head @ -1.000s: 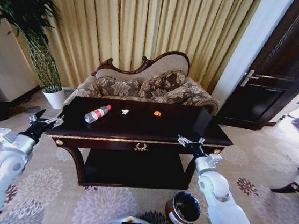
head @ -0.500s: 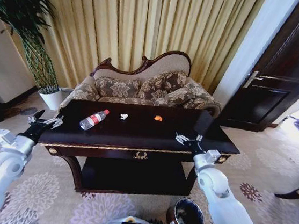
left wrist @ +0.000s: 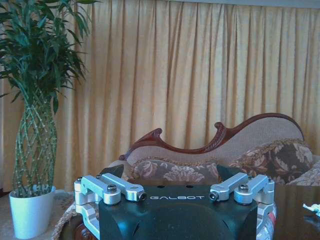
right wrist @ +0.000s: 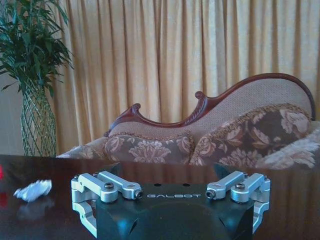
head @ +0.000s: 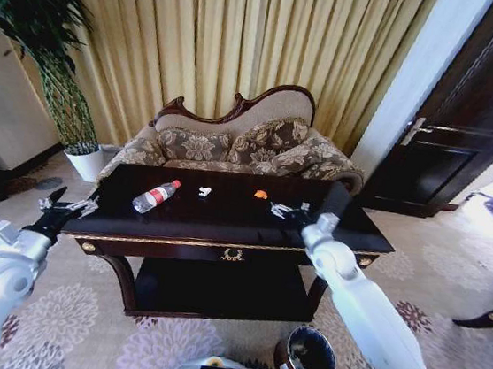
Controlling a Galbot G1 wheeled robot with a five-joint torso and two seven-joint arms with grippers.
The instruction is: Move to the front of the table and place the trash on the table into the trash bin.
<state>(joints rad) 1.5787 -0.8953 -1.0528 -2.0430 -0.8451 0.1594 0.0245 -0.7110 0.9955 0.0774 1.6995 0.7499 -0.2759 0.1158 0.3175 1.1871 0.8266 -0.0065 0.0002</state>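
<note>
Jaws open on right gripper [head: 281,211] over glossy table [head: 224,222] nr orange scrap [head: 261,194]; left gripper [head: 67,209] also open.

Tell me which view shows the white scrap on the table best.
The right wrist view: the scrap lies crumpled on the dark table near the right claw. The head view shows it as a small speck between the bottle and an orange piece. The left wrist view catches a sliver.
</note>
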